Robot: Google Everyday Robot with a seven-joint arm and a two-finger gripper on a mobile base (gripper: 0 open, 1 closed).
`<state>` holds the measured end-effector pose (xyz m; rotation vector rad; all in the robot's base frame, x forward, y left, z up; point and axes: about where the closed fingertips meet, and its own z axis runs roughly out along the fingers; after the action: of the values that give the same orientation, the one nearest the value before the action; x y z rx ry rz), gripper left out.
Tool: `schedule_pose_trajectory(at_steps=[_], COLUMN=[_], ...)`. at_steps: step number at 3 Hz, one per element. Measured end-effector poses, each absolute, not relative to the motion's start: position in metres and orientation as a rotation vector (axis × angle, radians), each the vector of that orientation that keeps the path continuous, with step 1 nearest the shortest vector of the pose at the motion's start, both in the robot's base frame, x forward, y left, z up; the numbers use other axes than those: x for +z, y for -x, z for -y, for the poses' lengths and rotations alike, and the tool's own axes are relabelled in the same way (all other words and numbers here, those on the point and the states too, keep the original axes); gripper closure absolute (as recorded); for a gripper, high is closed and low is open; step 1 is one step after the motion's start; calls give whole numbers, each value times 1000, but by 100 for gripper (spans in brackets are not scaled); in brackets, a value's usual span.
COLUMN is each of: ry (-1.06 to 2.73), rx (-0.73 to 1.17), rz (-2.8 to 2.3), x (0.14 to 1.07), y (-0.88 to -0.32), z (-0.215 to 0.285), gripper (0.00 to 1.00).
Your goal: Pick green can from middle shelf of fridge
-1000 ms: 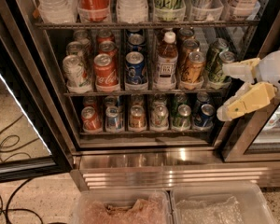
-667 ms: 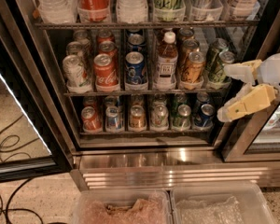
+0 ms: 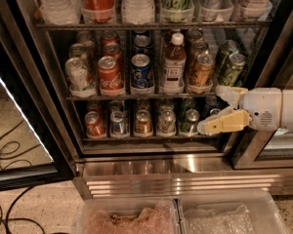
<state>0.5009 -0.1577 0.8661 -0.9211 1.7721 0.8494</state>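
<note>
The dark olive-green drink can (image 3: 233, 68) with pale markings and a silver top stands upright at the right end of the thin dark wire middle shelf (image 3: 136, 97). It is the front one of two alike, just right of an amber-orange can (image 3: 201, 70), inside the tall black-framed glass-door fridge (image 3: 185, 167). Since a second ago the white-and-yellow two-finger gripper (image 3: 210, 109) has slid leftward and lower. Its fingers are spread with nothing between them, the upper one at rack level just under the can and the lower one before the smaller cans below. The approach is probably under way, but the gripper likely must rise before it can bracket the can.
</note>
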Motion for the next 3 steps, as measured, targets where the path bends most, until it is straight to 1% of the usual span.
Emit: schedule_pose_trajectory(at_steps=[1, 2, 3], ry=[923, 847, 716], rx=[852, 857, 800], rz=[-1772, -1772, -1799], x=[866, 853, 839], y=[-500, -504, -492], z=[157, 158, 155], gripper=[0, 0, 0])
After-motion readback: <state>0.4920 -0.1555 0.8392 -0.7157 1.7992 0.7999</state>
